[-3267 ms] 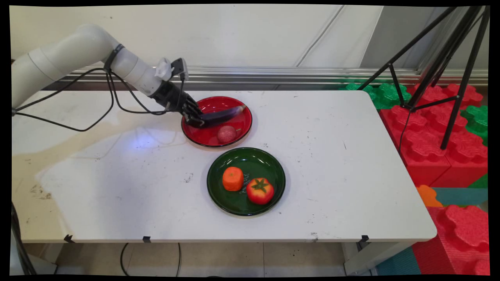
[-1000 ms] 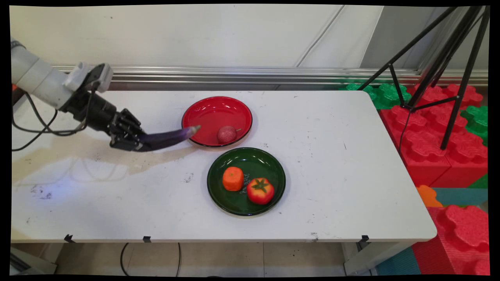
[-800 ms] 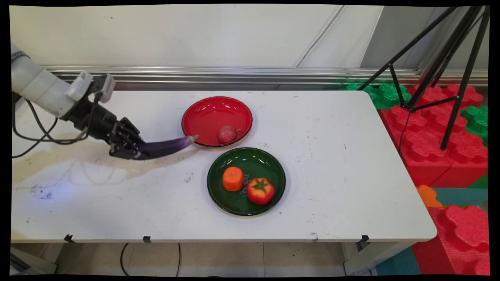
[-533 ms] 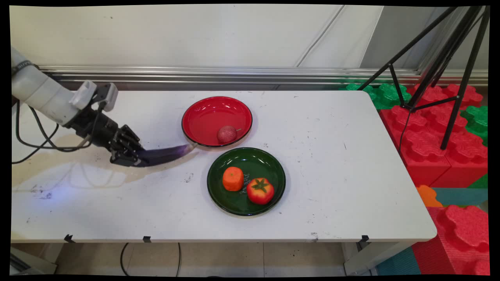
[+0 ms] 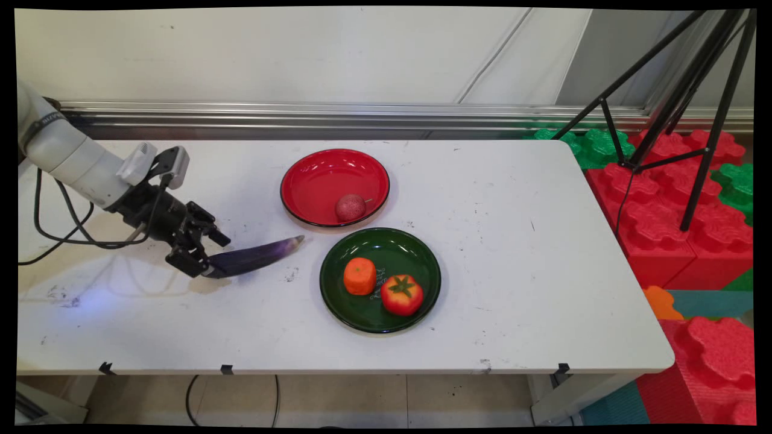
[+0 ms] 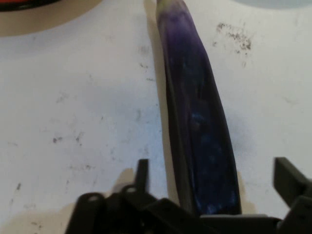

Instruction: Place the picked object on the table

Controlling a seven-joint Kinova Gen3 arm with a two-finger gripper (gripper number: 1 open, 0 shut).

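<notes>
White laminate table [image 5: 512,253], scuffed and stained toward its left end, carries everything noted below. Round red glossy plate [image 5: 319,175] sits toward the far middle and holds only a small dull-red round fruit with a short stalk [image 5: 350,207] near its front rim; the long item seen lying across this plate 3.3 s ago is no longer on it. Round dark green plate [image 5: 416,253] lies just in front of the red one, rims nearly meeting, and bears an orange squat cylinder of toy carrot [image 5: 359,276] beside a red toy tomato with a green calyx [image 5: 401,294]; both unchanged. Black two-finger gripper [image 5: 202,253] comes in low from the left. Long curved purple toy eggplant [image 5: 256,256] now lies flat on the bare table, left of the green plate and in front of the red plate, its pale tip pointing toward the plates and clear of both. Half a second ago the fingers were clamped on its dark end; they now stand spread wide on either side of that end, and the hand view shows the eggplant [image 6: 200,136] running up between them, with a clear gap to the right finger. Assessment: the eggplant has been released and rests on the table by its own weight.
</notes>
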